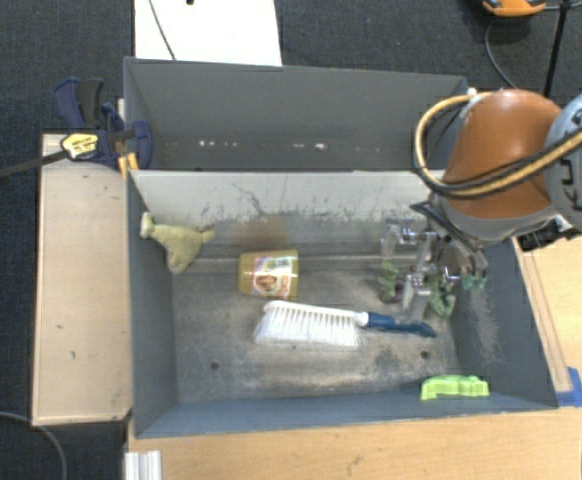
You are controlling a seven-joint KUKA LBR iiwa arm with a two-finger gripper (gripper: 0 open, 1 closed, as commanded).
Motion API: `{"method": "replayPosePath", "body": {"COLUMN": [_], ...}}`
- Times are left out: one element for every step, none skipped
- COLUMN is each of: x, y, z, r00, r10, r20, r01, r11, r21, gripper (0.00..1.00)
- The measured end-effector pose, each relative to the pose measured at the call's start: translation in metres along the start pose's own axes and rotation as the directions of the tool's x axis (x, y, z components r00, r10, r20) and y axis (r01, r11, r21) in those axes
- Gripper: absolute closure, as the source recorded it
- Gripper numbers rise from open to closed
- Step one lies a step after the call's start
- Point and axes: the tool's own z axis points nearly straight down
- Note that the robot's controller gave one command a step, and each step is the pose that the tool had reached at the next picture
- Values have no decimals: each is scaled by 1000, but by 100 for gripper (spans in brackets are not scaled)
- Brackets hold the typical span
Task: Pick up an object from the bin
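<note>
Brush with white bristles and a slim blue plastic handle [309, 325]: lies flat on the floor of the grey metal bin [271, 118], right of centre, bristle head toward the left, handle tip pointing right and ending just below the two-finger gripper [423, 280]. Likeliest target by nearness alone, though not yet gripped or lifted. Gripper itself: low in the bin's right part, under the arm's rounded orange cover [496, 153], near the foot of the back wall; released or clenched, cannot tell from this angle. Dark green bits [387, 276] just beside the metalwork, too tangled with it to name as a thing or a part. Room enough around the brush for a descent: small yellow-labelled jar [269, 274], seemingly on its side, near the bristles but apart from them; olive soft figure [176, 240] well apart at the back left; bright green flat piece [455, 388] against the front wall. Slim handle probably easier to close on than the wide head.
</note>
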Motion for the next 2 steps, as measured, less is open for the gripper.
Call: {"method": "replayPosePath", "body": {"x": [-2,25], "y": [0,16], "z": [-4,103], "r00": [1000,999], "r10": [-1,50], "r20": [8,15], "r01": [1,-50], "r11": [1000,999], "r21": [0,0], "gripper": [0,100]}}
